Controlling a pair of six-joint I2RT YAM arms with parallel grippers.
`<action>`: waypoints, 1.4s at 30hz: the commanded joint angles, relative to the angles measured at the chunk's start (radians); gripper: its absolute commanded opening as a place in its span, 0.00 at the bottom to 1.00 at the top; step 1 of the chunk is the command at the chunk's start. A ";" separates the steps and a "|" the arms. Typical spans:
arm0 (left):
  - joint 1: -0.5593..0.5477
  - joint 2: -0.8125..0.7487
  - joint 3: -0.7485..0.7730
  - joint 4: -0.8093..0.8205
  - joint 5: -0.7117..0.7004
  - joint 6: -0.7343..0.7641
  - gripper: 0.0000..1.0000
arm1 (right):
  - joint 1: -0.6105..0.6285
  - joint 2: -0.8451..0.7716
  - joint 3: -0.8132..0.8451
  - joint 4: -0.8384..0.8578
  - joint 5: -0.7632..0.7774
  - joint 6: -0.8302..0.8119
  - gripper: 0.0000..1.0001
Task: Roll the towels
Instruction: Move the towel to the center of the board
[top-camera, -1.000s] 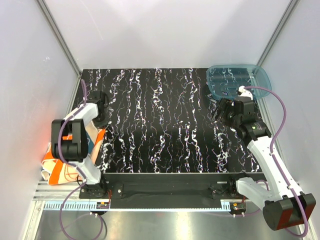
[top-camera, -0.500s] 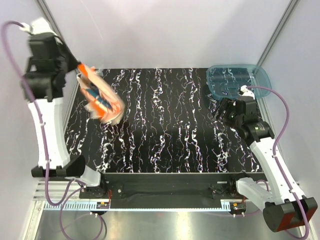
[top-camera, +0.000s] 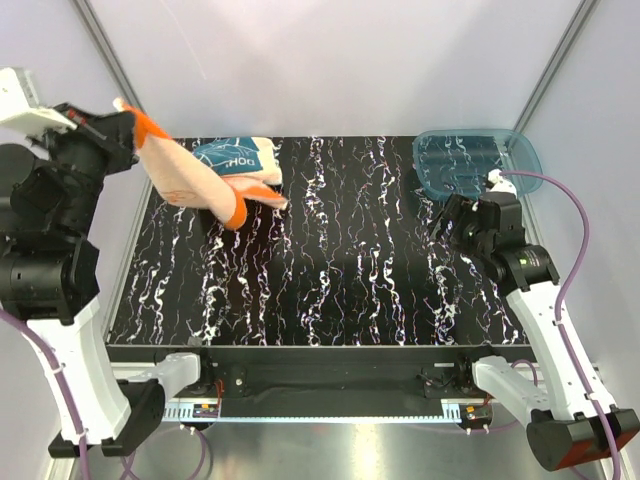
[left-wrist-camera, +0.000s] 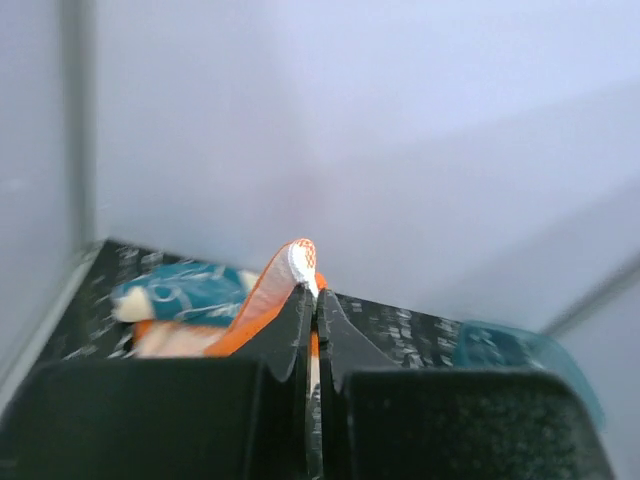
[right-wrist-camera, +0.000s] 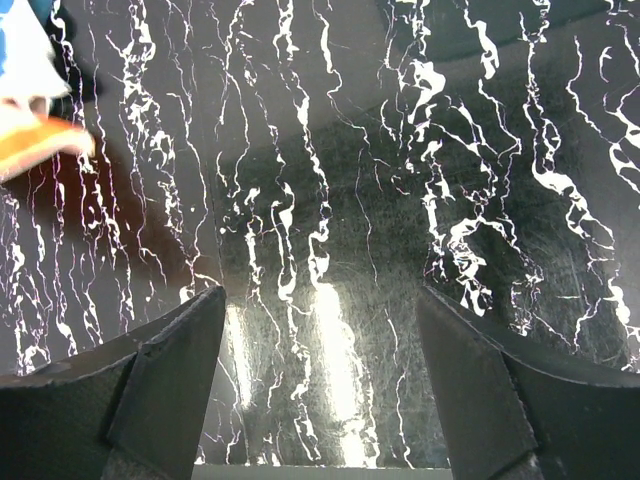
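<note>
Blue translucent tray (top-camera: 460, 160) sits at the desk's (top-camera: 330, 250) 1 o'clock corner. Left pincer (left-wrist-camera: 316, 300) clamps orange towel (top-camera: 180, 175) at 10 o'clock, teal towel (top-camera: 230, 158) touching it; right pincer (right-wrist-camera: 320, 295) wide.

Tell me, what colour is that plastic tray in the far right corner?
Translucent blue; the tray shows best in the top external view.

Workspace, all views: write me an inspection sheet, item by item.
Surface: black table with white veining.
Job's things: orange towel lifted by one edge at the far left; teal towel bunched against it; neither rolled.
Clutter: translucent blue tray at the far right corner.
Grippers: left gripper shut on the orange towel; right gripper open, holding nothing, over the table near the tray.
Cables: purple cable looping along each arm.
Surroundings: pale walls with metal frame posts.
</note>
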 joint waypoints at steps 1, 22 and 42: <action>0.000 0.080 0.052 0.197 0.381 -0.032 0.00 | 0.009 -0.021 0.060 -0.014 0.025 -0.006 0.84; -0.441 0.453 0.357 0.718 0.937 -0.451 0.00 | 0.010 0.060 0.037 0.182 -0.558 0.048 0.87; -0.053 0.043 -0.522 0.607 0.991 -0.110 0.01 | 0.012 0.540 -0.024 0.367 -0.265 0.128 0.91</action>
